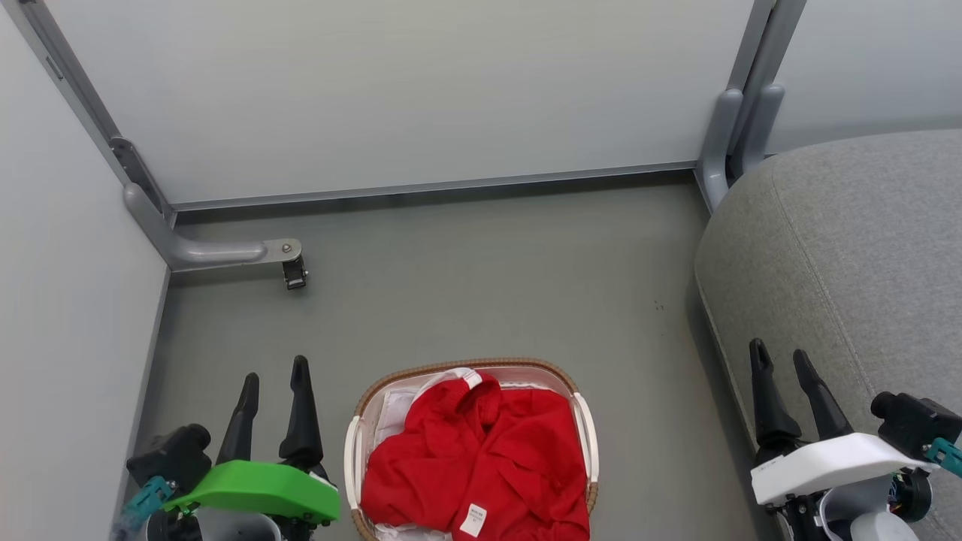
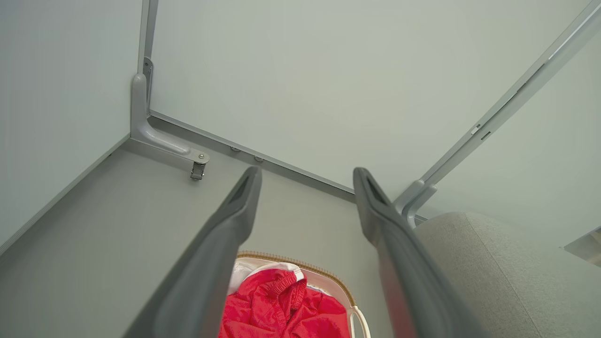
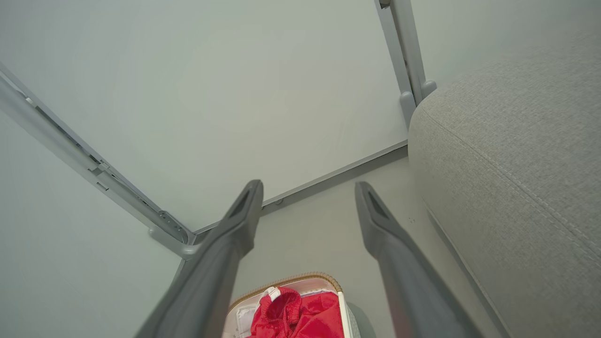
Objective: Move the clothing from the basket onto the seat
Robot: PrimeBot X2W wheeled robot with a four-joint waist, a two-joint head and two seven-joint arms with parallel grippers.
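While the left gripper (image 1: 275, 370) and right gripper (image 1: 780, 349) hover spread wide and empty, crumpled bright red garments (image 1: 481, 451) fill the oval white brown-rimmed plastic basket (image 1: 466, 364) between them; a deep pinch clear of the white liner (image 1: 391, 409) looks wisest, then the grey fabric seat (image 1: 849, 248) beyond.

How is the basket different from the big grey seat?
The basket is small and white with a brown rim; the seat is big and grey. The basket holds red clothing; the seat's visible part holds none. The basket lies straight ahead, the seat to the right. Both have rounded edges.
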